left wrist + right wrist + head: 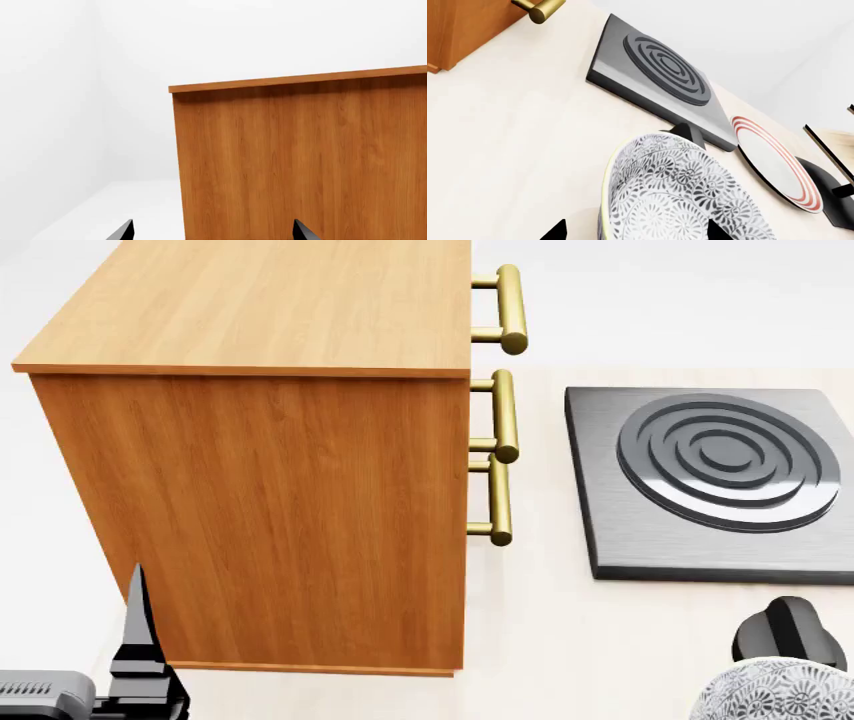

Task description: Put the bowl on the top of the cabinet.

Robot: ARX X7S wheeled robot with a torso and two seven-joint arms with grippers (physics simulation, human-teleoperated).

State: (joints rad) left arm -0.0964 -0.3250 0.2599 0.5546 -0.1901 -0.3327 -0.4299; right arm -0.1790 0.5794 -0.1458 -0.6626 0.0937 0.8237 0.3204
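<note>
While the bowl [684, 195] sits between the right gripper [634, 231] fingertips, contact isn't visible, so can't tell its grip. Bowl is low beside the hotplate [714, 480], not on the cabinet [267, 470]. Left gripper [212, 231] spread wide, holding nothing, facing cabinet side.

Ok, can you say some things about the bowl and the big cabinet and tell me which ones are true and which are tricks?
1. The bowl is already sitting on top of the cabinet. False: the cabinet's top is bare, and the bowl is low down by the right gripper.
2. The cabinet has three gold-coloured handles. True.
3. The bowl is plain white inside. False: it is covered in a grey flower pattern.
4. A dark square burner lies beside the cabinet on the handle side. True.
5. The plate has red rings round its rim. True.
</note>
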